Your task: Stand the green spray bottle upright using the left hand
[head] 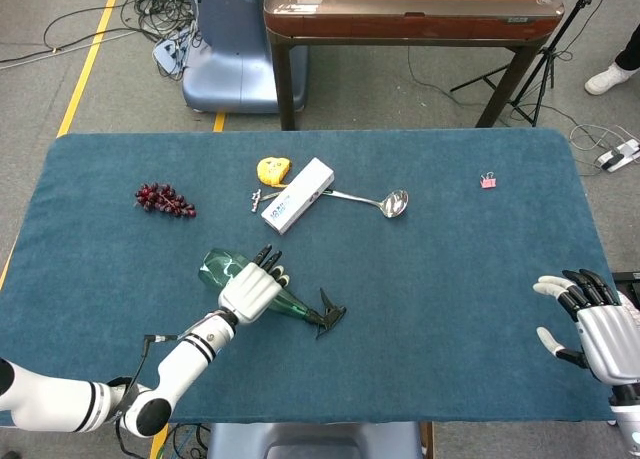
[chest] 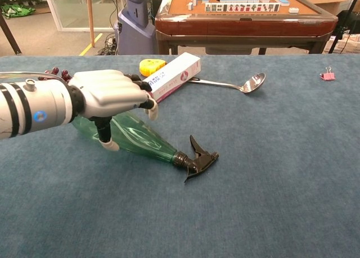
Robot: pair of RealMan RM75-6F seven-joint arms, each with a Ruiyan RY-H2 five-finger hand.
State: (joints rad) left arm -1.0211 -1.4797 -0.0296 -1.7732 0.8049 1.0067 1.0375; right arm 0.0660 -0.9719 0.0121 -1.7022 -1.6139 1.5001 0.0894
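Note:
The green spray bottle [head: 213, 267] lies on its side on the blue table cloth [head: 440, 279], base toward the far left and black trigger head [head: 329, 314] toward the near right. My left hand [head: 250, 290] sits over the middle of the bottle with fingers spread across the top. In the chest view the left hand [chest: 109, 95] arches over the bottle [chest: 146, 141], thumb reaching down its near side; a firm grip does not show. My right hand [head: 590, 325] rests open at the table's right edge, far from the bottle.
Behind the bottle lie a white box [head: 298, 194], a yellow tape measure [head: 272, 168] and a metal ladle [head: 385, 202]. Grapes [head: 165, 199] sit at the far left, a pink clip [head: 488, 181] at the far right. A wooden table [head: 400, 14] stands beyond.

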